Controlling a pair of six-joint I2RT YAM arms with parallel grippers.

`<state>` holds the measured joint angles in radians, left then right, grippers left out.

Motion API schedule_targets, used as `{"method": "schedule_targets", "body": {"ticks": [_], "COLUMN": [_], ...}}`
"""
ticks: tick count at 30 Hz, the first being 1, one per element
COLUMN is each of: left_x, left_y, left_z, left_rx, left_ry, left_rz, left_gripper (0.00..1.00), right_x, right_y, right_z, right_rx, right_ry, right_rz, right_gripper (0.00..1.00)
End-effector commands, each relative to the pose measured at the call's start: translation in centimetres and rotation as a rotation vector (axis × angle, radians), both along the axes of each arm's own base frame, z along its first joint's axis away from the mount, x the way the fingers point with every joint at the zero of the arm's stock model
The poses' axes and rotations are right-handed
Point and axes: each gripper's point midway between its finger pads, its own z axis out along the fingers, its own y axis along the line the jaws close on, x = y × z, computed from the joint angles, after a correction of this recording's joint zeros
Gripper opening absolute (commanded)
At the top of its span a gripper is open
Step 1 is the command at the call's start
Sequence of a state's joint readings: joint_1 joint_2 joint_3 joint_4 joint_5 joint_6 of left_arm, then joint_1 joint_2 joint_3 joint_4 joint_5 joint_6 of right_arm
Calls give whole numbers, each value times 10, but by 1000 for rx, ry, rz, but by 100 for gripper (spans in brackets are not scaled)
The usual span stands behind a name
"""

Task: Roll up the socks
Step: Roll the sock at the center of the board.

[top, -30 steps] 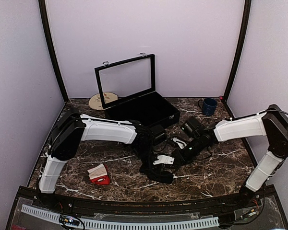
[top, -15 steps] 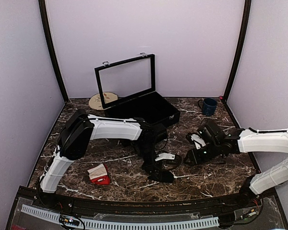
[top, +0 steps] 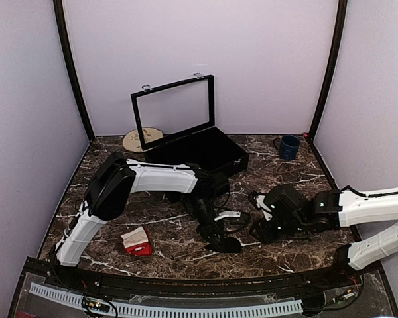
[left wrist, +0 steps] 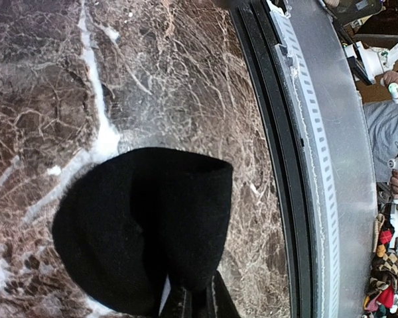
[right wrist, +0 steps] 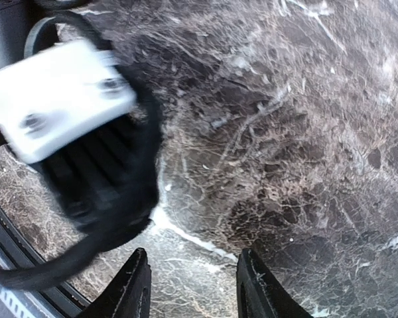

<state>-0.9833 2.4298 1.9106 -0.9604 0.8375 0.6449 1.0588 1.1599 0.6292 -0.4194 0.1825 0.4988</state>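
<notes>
The left claw (top: 219,241) is pointing down at the marble table (top: 172,255) with its jaws closed tight, pinching the edge of the black bundle of socks. In the left wrist view the bundle (left wrist: 142,225) is spreading out ahead of that claw (left wrist: 196,301) as a rounded, folded lump lying flat on the stone.

A small thing, red and cream-white, is lying well apart from the left claw, out on its side toward the left arm's base. Only bare marble is lying between it and the claw, and neither claw is touching it.

The right claw (top: 260,232) is hovering low just beside the left claw, on the side away from the red thing. Its jaws are standing apart, and the right wrist view is showing nothing but marble between its fingers (right wrist: 129,288). A blurred white block (right wrist: 53,99) with a black cable is sitting close in front of it.

Beyond both claws, a black case (top: 199,151) is standing with its lid up. A round disc (top: 142,139) is lying at the case's far left, and a blue mug (top: 289,146) is standing well beyond the right claw.
</notes>
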Motion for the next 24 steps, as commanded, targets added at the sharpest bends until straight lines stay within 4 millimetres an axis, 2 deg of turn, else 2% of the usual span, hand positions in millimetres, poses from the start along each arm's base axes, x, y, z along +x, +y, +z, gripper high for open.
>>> {"method": "schedule_targets", "body": {"ticks": [1,13,16,24], "left_x": [1,1,1,-1], "left_y": [15,19,20,20], "left_z": [-22,-32,-34,-32], "left_rx": [96,132,136,131], "left_ry": [32,39,41,57], "left_rz": [20,25,26,25], "left_gripper": [0,0,0,0], "right_x": [2,-40,-46,-51], "right_y": [7,52,62,73], "right_z": [20,0,-3,-16], "right_rx": [-15,-169,-195,-290], "right_ry": [-117,-179,-195,-231], "right_rz": [0,243,303,418], "right_gripper": [42,41,41,41]}}
